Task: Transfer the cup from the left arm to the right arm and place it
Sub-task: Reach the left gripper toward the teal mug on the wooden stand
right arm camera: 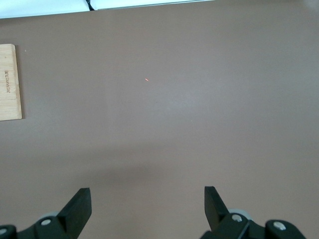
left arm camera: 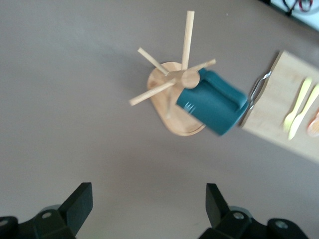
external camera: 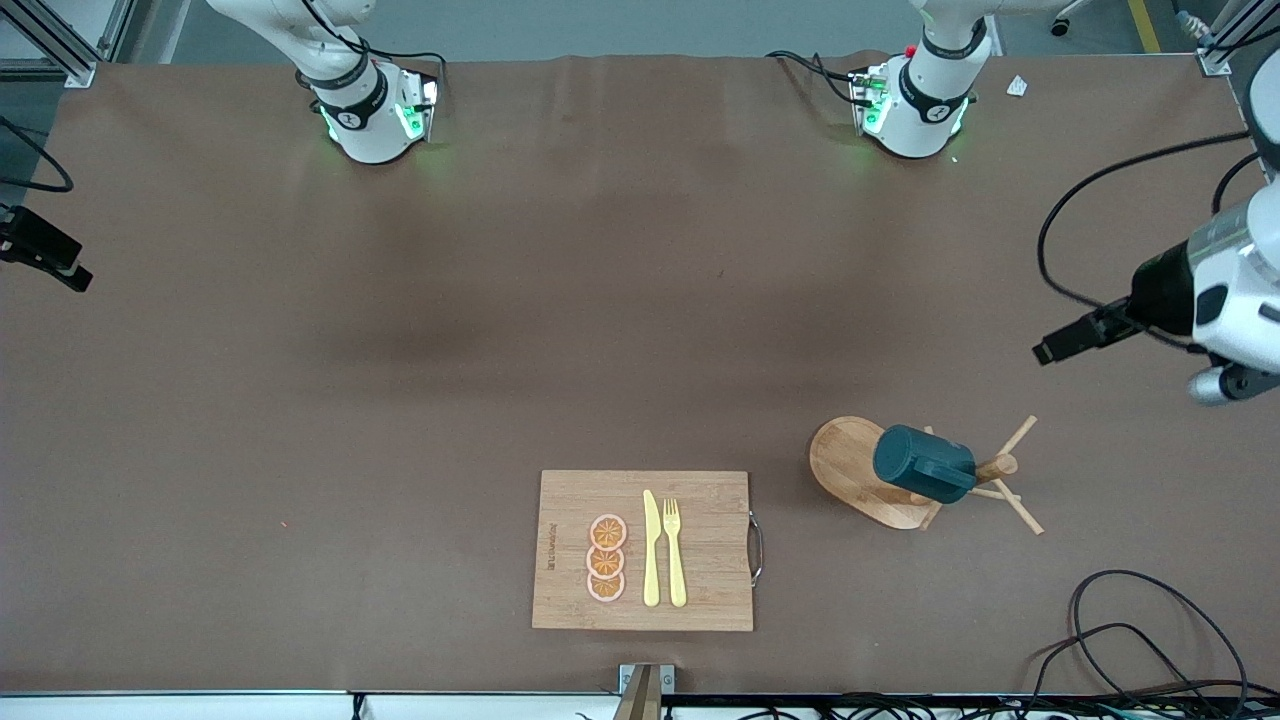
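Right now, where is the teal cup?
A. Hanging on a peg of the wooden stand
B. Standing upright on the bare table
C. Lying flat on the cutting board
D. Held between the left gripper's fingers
A. The cup hangs tilted on a peg of the wooden stand, beside the cutting board, and the left gripper is open and apart from it.

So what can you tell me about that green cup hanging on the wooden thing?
The cup is a small, dark teal-green cylinder with a smooth, matte look. It hangs tipped on its side from a peg of the wooden peg stand, above the stand's rounded base. A little side handle shows in the left wrist view, on the side toward the cutting board. Its inside cannot be seen. Only the stand touches it; no gripper is near it. It sits toward the left arm's end of the table.
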